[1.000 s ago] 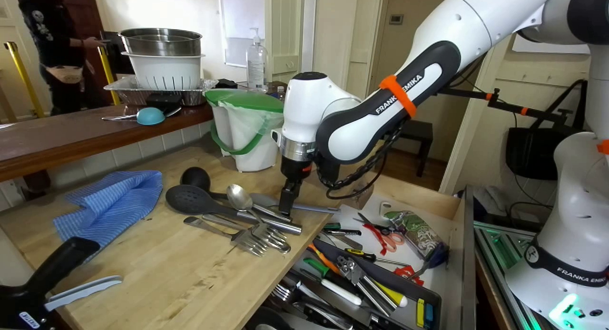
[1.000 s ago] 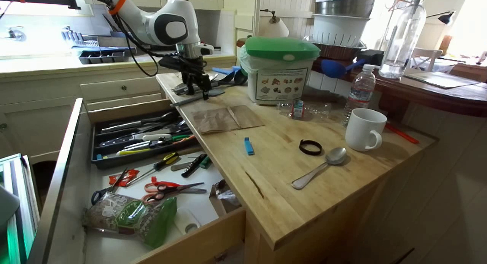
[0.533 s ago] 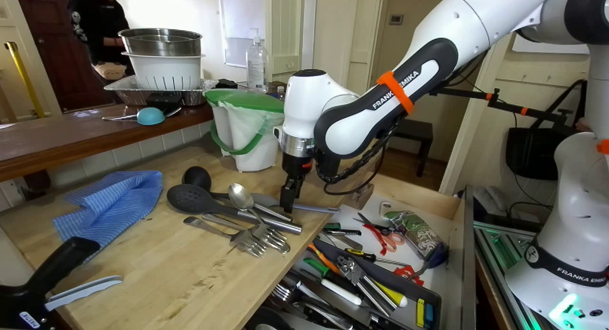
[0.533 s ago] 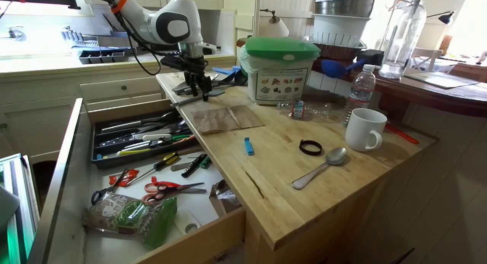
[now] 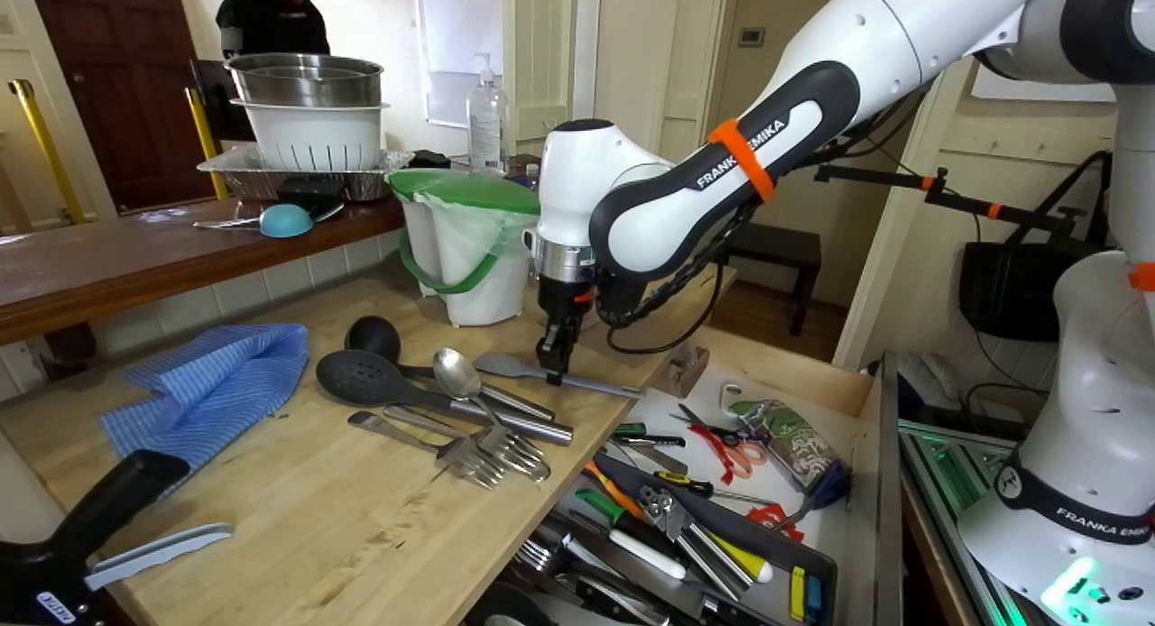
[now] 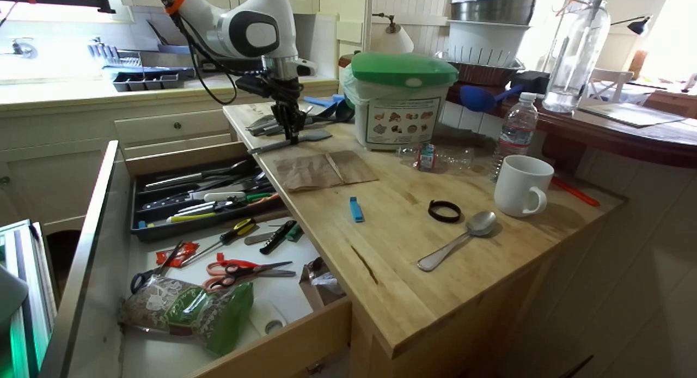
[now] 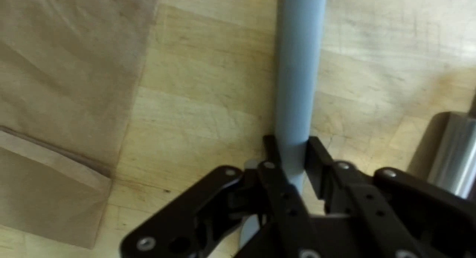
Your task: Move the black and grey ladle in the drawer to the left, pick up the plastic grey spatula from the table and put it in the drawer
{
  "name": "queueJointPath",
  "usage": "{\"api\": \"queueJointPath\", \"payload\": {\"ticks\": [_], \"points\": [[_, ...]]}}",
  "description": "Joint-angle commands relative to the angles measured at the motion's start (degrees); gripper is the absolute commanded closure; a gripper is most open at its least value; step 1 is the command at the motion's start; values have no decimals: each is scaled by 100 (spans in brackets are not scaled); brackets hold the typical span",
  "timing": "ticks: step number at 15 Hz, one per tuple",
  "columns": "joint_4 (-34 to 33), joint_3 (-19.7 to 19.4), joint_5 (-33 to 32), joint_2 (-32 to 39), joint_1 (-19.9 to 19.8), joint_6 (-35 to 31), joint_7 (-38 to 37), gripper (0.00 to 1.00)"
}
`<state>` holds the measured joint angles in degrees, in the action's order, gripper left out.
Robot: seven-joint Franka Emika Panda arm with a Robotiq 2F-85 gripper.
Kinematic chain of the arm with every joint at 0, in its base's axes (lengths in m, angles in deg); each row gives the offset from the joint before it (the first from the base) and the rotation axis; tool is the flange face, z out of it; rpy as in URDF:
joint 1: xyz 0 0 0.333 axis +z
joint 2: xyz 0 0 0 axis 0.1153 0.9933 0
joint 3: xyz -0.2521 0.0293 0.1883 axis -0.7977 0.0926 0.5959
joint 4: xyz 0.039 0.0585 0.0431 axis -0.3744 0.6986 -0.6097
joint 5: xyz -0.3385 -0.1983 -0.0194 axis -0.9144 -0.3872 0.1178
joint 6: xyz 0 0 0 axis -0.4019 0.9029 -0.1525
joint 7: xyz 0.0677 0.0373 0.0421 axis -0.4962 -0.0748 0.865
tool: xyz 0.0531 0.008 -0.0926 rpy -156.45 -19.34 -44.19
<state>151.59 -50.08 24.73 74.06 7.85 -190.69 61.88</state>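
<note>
The grey spatula (image 5: 600,387) is on the table (image 5: 307,527), its blade (image 6: 318,135) towards the bin and its handle end at the table edge above the drawer. My gripper (image 7: 292,148) points down and is shut on the handle, with a dark finger (image 7: 314,150) against each side. The spatula is not lifted. The drawer (image 6: 294,342) stands pulled out below. Among the utensils in its black tray is a black utensil with a metal handle (image 6: 179,181); whether this is the black and grey ladle I cannot tell.
Close beside the gripper lie a black ladle (image 5: 373,337), a slotted spoon (image 5: 356,378), a metal spoon (image 5: 456,373) and forks (image 5: 474,464). A green-lidded bin (image 6: 403,105) stands behind; a brown paper bag (image 6: 305,171) lies flat nearby. Scissors (image 6: 239,272) lie in the drawer.
My gripper has closed on the spatula handle and shifted slightly away from the forks, towards the paper bag. The spatula has moved and turned a little with it. A person walked behind.
</note>
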Motion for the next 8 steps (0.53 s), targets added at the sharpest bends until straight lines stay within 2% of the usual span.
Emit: {"api": "queueJointPath", "payload": {"ticks": [1,5,8], "points": [[257,-61,-63,-416,13,85,-7,94],[1022,59,-63,-1444,-14,-115,517,94],[1609,176,189,-2252,-48,-78,1236,94]]}}
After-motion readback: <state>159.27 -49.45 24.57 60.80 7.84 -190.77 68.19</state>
